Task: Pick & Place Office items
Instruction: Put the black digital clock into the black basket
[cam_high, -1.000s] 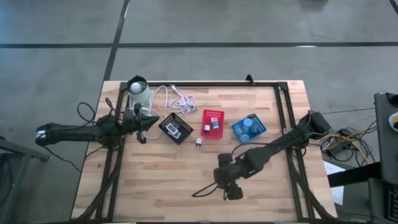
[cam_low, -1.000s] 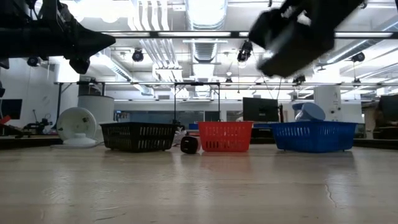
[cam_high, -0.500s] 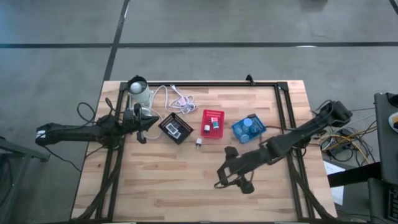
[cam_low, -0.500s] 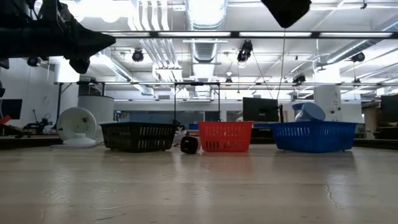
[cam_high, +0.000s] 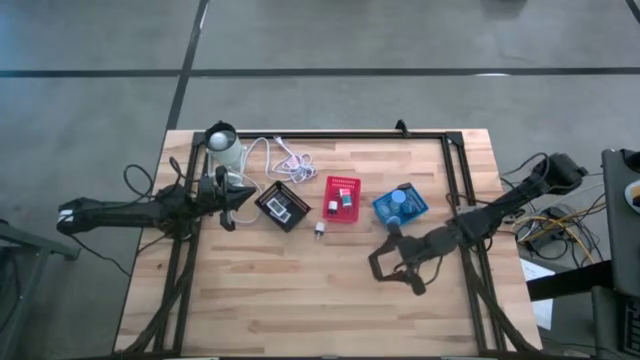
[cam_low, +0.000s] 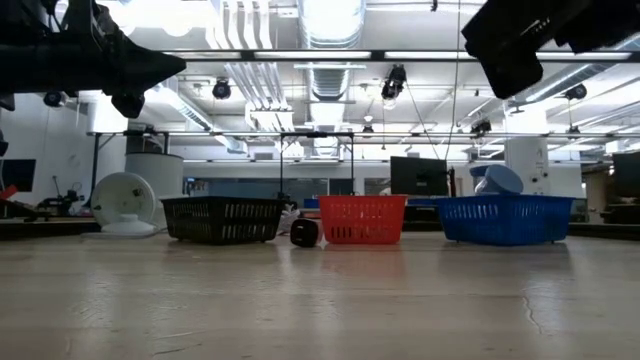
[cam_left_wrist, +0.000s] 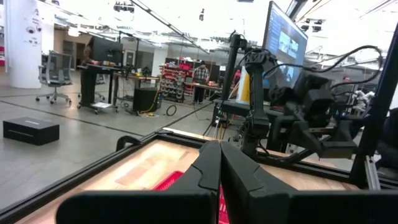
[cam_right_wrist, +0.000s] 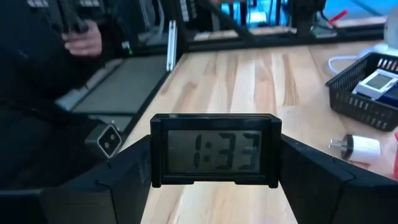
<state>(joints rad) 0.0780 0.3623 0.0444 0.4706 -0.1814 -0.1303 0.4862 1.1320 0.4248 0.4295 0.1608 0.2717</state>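
My right gripper (cam_right_wrist: 216, 163) is shut on a black digital clock (cam_right_wrist: 214, 151) whose display reads 1:33. In the high view it (cam_high: 388, 265) hangs over the table's right half, on the near side of the blue bin (cam_high: 400, 206). The red bin (cam_high: 342, 198) and black bin (cam_high: 283, 206) each hold small items. A small white plug (cam_high: 319, 231) lies on the wood near the red bin. My left gripper (cam_high: 228, 207) is shut on nothing, raised at the far left beside the white lamp (cam_high: 222, 142). My right gripper pinches the clock by its two short ends (cam_right_wrist: 155, 155), one finger on each. The fingers come slanting slightly downward from the table's right side. The clock sits level between them with its display toward the wrist, lifted clear of the table.
A white cable (cam_high: 283, 157) curls beside the lamp. A black frame rail (cam_high: 455, 190) runs along the table's right side. Bare wood (cam_high: 290, 290) fills the near half of the table.
My right gripper has moved from the near middle of the table toward the right and far side, toward the blue bin. It has tipped up from pointing steeply down to nearly level. It stays shut on the clock.
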